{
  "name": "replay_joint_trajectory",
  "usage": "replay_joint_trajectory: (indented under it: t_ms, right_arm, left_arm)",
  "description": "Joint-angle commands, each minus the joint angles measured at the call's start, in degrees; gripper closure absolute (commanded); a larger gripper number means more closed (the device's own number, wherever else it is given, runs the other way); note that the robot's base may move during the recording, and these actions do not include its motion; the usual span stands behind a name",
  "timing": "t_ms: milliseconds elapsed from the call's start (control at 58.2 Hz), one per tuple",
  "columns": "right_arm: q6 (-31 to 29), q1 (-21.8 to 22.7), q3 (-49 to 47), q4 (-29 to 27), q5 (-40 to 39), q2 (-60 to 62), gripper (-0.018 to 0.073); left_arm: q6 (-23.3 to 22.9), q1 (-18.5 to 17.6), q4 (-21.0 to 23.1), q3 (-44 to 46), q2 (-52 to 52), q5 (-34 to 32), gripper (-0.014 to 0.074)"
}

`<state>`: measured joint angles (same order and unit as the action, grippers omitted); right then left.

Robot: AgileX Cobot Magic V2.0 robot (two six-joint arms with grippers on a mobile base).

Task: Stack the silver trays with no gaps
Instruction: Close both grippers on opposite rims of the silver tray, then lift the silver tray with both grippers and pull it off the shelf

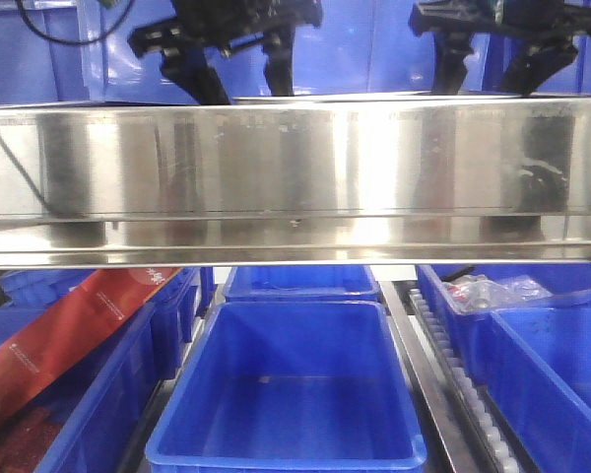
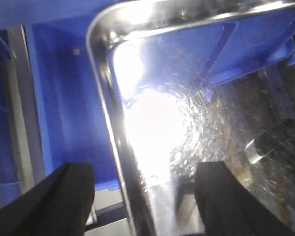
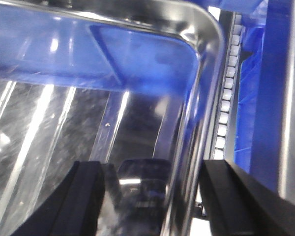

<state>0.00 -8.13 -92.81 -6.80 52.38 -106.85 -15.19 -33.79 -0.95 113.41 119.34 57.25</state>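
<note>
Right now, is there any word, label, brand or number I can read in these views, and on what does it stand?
Red carton: white print near its upper end and small pale print lower down, both too blurred to read.
Silver tray: no text shows.
Blue bins: no text shows.
Both wrist views: nothing readable.

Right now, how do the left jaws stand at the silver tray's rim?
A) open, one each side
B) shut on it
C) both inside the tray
A: the left gripper straddles the rim of the silver tray, jaws wide apart.
</note>
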Motion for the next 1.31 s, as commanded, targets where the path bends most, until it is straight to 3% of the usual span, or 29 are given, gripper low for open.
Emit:
replay_joint_trajectory:
  t_ms: [0, 446, 756, 1168, 1288]
  right_arm:
    - [0.6, 0.1, -0.5, 0.8, -1.0, -0.6, 0.0241]
    - [1.1, 0.1, -0.5, 1.1, -0.4, -1.7, 0.0241]
    - [1.1, 0.1, -0.5, 1.1, -0.4, -1.7, 0.0241]
    - [1.1, 0.1, -0.5, 1.1, -0.4, -1.7, 0.0241]
    - [1.1, 0.1, -0.5, 1.1, -0.4, -1.7, 0.0281]
  left_arm:
    - [-0.5, -0.3, 0.9, 0.3, -0.1, -1.7, 0.0246]
    - [-0.5, -0.3, 0.9, 0.3, -0.1, -2.7, 0.0251]
    - [-0.5, -0.3, 1.4, 0.3, -0.1, -2.7, 0.0352]
    - [-0.5, -0.3, 5.8, 0.3, 3.2, -0.9, 0.0356]
    - [-0.5, -0.3, 5.8, 0.3, 3.2, -0.9, 0.0431]
